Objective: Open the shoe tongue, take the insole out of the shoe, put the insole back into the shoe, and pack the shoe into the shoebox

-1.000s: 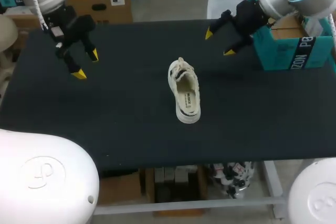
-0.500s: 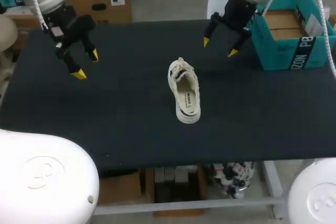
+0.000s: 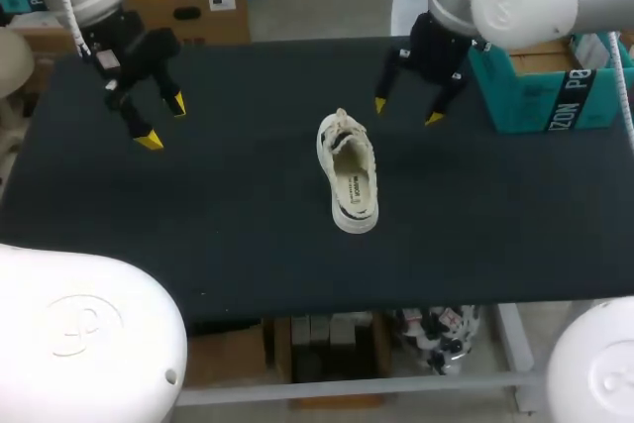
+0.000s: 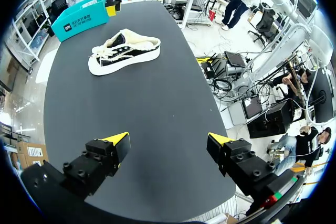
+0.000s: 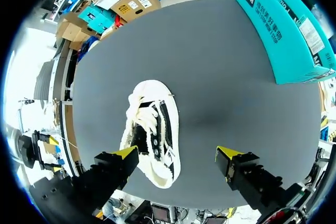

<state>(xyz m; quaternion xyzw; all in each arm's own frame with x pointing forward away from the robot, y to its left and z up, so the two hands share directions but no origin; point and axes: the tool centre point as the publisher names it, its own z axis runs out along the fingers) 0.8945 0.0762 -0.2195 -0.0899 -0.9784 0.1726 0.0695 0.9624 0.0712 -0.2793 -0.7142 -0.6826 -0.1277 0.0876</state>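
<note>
A white low sneaker with black trim lies at the middle of the black table, laces toward the far side. Its insole shows inside the opening. My right gripper hangs open just beyond and to the right of the shoe's laced end, holding nothing. In the right wrist view the shoe lies beneath the open gripper, closer to one finger. My left gripper hovers open at the far left, well away from the shoe, which lies far ahead of that gripper. The teal shoebox stands open at the far right.
The shoebox sits close to the table's right edge, beside my right arm. Bare black tabletop surrounds the shoe on all sides. In the left wrist view the box stands beyond the shoe.
My right arm has swung left from the shoebox toward the shoe, its open gripper now pointing down near the laces. The left arm and the shoe have not moved.
</note>
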